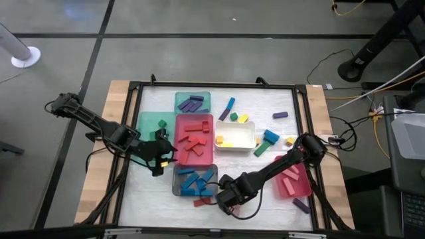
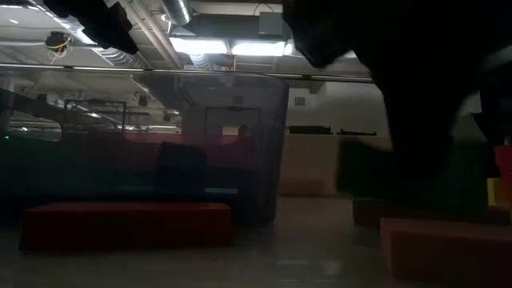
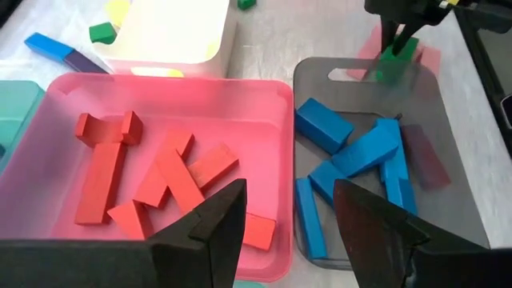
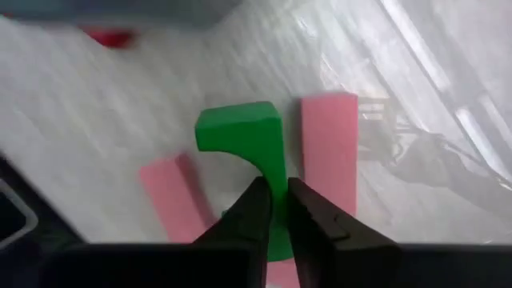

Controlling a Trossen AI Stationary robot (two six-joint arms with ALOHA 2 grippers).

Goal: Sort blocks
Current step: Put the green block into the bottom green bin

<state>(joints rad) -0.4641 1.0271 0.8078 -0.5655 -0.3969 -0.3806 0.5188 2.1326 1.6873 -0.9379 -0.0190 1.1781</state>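
Note:
Coloured blocks lie sorted in trays: red ones in the red tray (image 1: 194, 139), blue ones in the grey tray (image 1: 194, 180), purple ones in the green tray (image 1: 192, 101). My right gripper (image 4: 276, 210) stands by the grey tray's near right corner, pointing down, shut on a green arch block (image 4: 240, 132). Three pink bars (image 4: 330, 144) lie flat on the table beside the arch. My left gripper (image 3: 292, 232) hangs open above the seam between the red tray and the teal tray, with nothing between its fingers. My right gripper pinches the green arch's thin span (image 4: 276, 178) between its two fingers, coming from above and pointing down. The arch's thick end (image 4: 240, 128) sticks out past the fingertips. Whether the block rests on the table or is lifted, I cannot tell.
A teal tray (image 1: 151, 126) with a green block, a white tray (image 1: 236, 136) with yellow blocks and a pink tray (image 1: 293, 180) with pink blocks also stand on the table. Loose blocks (image 1: 271, 137) lie at the far right. A black frame (image 1: 136, 119) rims the table.

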